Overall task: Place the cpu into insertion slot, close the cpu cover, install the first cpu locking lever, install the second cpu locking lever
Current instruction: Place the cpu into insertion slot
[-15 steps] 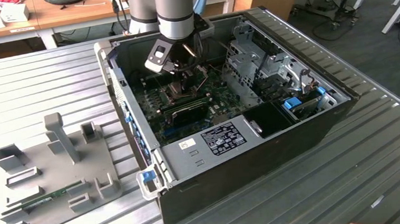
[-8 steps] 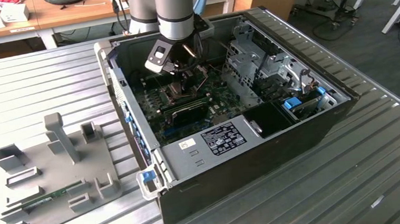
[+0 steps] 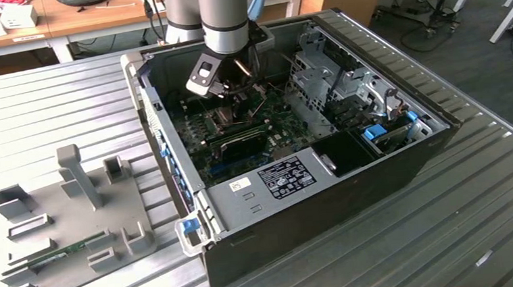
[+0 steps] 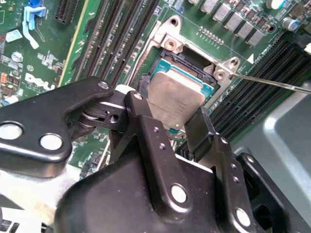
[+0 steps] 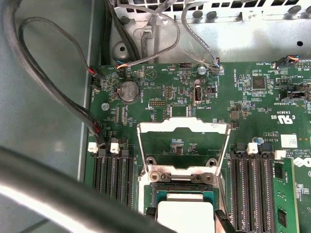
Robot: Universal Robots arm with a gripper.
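In both wrist views my gripper [image 4: 172, 110] is shut on the cpu [image 4: 176, 97], a pale silver square chip. One black finger [image 4: 144, 112] presses on each of two opposite edges. The cpu [image 5: 184, 213] hangs just over the insertion slot [image 5: 177, 187], a dark socket in a silvery frame; whether it touches the slot I cannot tell. Behind the slot the cpu cover [image 5: 183, 127] stands swung open, with green board showing through its window. A thin locking lever [image 4: 272, 82] sticks out beside the slot [image 4: 187, 60]. In the exterior view my gripper [image 3: 234, 99] reaches down into the open computer case [image 3: 268, 176].
Long black memory slots [image 5: 114, 174] flank the socket on both sides. Loose cables [image 5: 58, 92] loop along the case wall beside the board. A drive cage [image 3: 333, 77] stands at the exterior view's right of the board. A grey fixture plate [image 3: 71, 210] lies outside the case.
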